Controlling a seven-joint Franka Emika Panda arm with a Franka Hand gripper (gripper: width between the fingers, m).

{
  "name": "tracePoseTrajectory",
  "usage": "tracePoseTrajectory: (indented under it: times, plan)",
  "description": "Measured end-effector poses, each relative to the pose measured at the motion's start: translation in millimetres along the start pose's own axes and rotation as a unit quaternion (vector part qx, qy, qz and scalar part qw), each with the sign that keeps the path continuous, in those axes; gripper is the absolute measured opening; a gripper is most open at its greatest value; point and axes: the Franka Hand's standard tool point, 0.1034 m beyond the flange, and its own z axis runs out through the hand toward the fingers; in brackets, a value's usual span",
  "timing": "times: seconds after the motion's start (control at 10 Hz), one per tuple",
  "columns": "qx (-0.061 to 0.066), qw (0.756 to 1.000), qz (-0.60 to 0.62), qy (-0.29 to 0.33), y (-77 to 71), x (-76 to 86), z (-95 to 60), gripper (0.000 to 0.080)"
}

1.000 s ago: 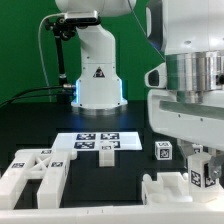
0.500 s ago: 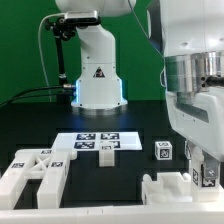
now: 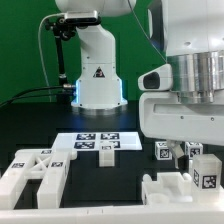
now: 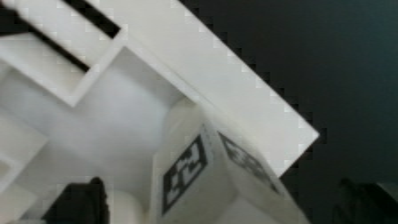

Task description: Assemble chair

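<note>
Nearest, on the exterior view's right, a chunky matte-white plastic chair piece (image 3: 170, 187) lies on the black table (image 3: 125, 168). Its upright tagged post (image 4: 187, 172) stands between the spread fingers of the gripper (image 4: 231, 205) (a gap shows beside one dark fingertip (image 4: 80, 203)). A second white tagged chair piece (image 3: 35, 172) lies on the exterior view's left, and the marker board (image 3: 98, 143) is farther back.

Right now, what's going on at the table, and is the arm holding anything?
The arm hangs low over the white chair parts at the exterior view's right. In the wrist view its pincer looks open, with its fingers standing on either side of a tagged block and no visible grip on it. A second part lies at the exterior view's left, with the marker board farther back. Nothing appears to be carried.
</note>
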Motion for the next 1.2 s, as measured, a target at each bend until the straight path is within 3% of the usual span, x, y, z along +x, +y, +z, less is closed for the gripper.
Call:
tracePoseTrajectory:
  times: [0.3, 0.5, 0.6, 0.7, 0.8, 0.9, 1.0, 1.2]
  plan:
    - [-0.001, 0.996, -0.084, 0.0, 1.7, 1.5, 0.7, 0.0649]
    - [-0.013, 0.968, -0.249, 0.012, -1.3, 0.9, 0.6, 0.0649]
    - [-0.014, 0.964, -0.265, 0.014, -2.8, -0.8, 1.5, 0.0649]
    - [-0.014, 0.973, -0.231, 0.014, -1.9, 0.4, 1.3, 0.0523]
    - [-0.014, 0.972, -0.234, 0.015, -1.6, 0.9, 1.3, 0.0523]
    - [-0.013, 0.978, -0.208, 0.015, -1.4, 1.0, 1.4, 0.0377]
    - [-0.014, 0.987, -0.162, 0.016, 0.1, 2.7, 1.3, 0.0291]
    - [-0.012, 0.996, -0.083, 0.016, -0.2, 2.6, 1.1, 0.0291]
